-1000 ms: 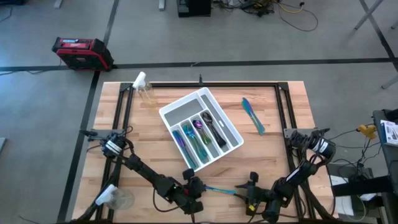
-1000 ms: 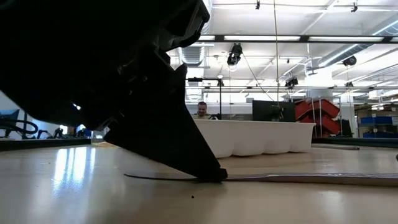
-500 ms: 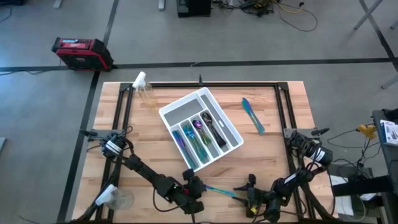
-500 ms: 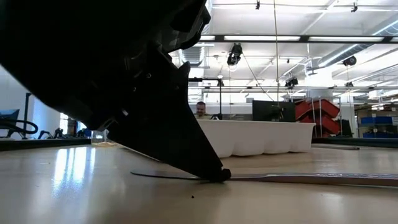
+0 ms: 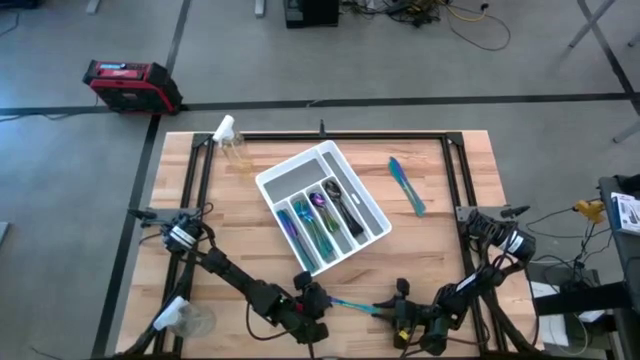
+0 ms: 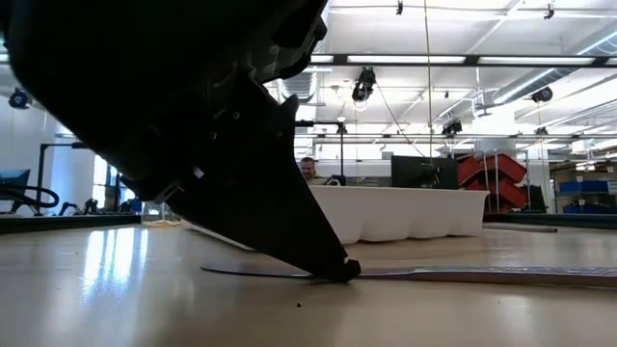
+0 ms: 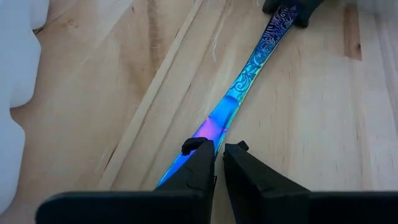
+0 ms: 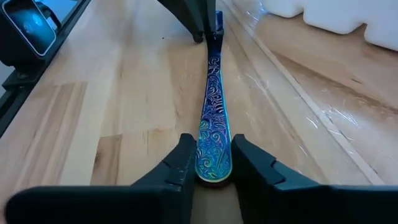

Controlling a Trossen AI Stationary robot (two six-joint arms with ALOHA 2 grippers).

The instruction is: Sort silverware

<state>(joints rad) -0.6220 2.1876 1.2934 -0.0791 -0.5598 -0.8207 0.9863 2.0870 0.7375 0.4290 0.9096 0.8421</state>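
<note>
You have one wooden bench [image 5: 250, 260] with one white tray [image 5: 372, 212] lying at an angle near its middle; I count about four pieces of silverware [image 5: 322, 215] in its slots, though overlap makes that uncertain. One loose knife [image 5: 407, 186] lies alone beside the tray toward the right arm's side. One more piece [image 5: 353, 305] lies flat at the near edge, held from both ends: your left gripper [image 7: 217, 163] has its fingers closed on the blade end, and your right gripper [image 8: 212, 167] has its fingers clamped on the patterned handle end.
</note>
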